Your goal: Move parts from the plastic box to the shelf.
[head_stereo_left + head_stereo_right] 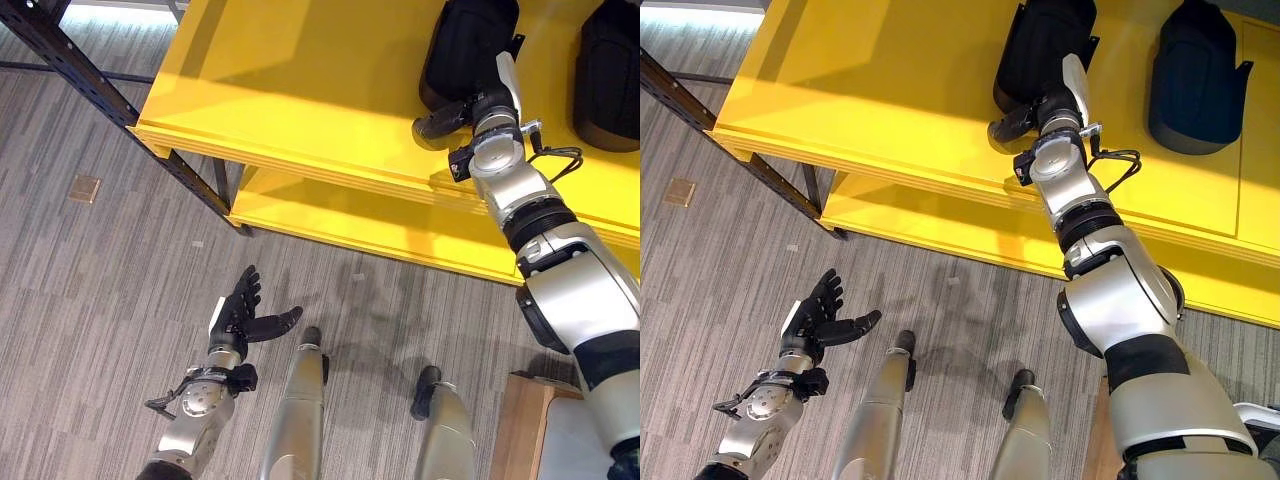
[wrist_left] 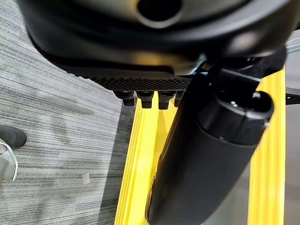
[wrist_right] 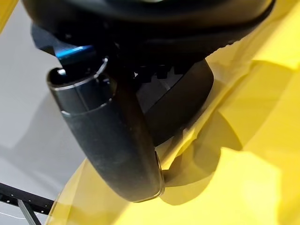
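Two black moulded parts lie on the top board of the yellow shelf [image 1: 300, 90]: one [image 1: 470, 40] at the middle right, the other [image 1: 610, 70] at the right edge. My right hand [image 1: 480, 105] reaches onto the board and rests against the near end of the first part [image 3: 187, 98]. Its thumb [image 3: 112, 140] sticks out straight, clear of the part, so the hand looks open. My left hand [image 1: 240, 315] hangs low over the grey floor, fingers spread and holding nothing. Past its thumb [image 2: 211, 154] runs the shelf's yellow edge [image 2: 140, 154].
A lower yellow board [image 1: 350, 215] juts out under the top one. A black metal upright [image 1: 80, 70] slants down the shelf's left side. A small brown plate [image 1: 85, 188] is set in the carpet. A wooden-edged stand [image 1: 520, 420] stands at the lower right.
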